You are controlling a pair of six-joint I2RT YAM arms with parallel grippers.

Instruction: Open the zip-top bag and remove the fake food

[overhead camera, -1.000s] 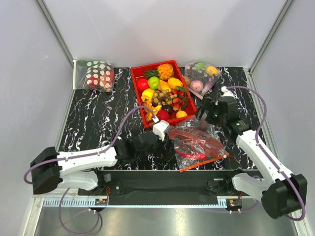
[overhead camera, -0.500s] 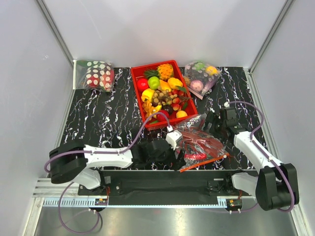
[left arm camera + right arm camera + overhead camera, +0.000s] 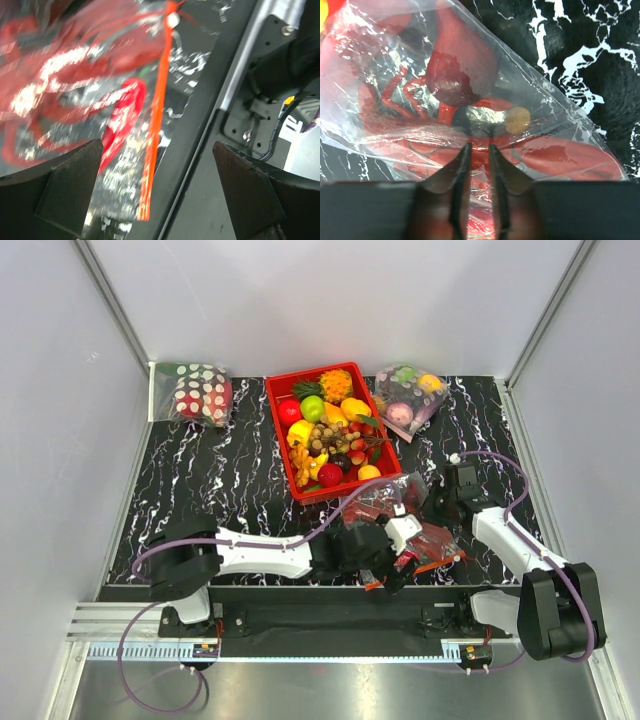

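Observation:
The zip-top bag (image 3: 400, 512) lies crumpled near the table's front edge, its orange-red zip strip (image 3: 437, 563) toward the front. The fake food shows through the plastic: a red lobster (image 3: 405, 95), a dark rounded piece (image 3: 460, 70) and a red chili (image 3: 122, 125). My right gripper (image 3: 480, 147) stands at the bag's right side (image 3: 437, 502), jaws closed to a narrow slit on a fold of the plastic. My left gripper (image 3: 157, 142) hovers wide open over the zip strip (image 3: 156, 110) at the bag's front end (image 3: 405, 558). This view is blurred.
A red tray (image 3: 283, 455) heaped with fruits stands just behind the bag. A white-dotted red bag (image 3: 200, 392) sits at the back left. At the back right is a clear bag of pastel fruits (image 3: 408, 398). The table's front edge and a black metal mount (image 3: 280, 60) lie beside the left gripper.
My left arm has swept right along the front edge to the bag's zip end. My right gripper has come down onto the bag's right side and closed on the plastic.

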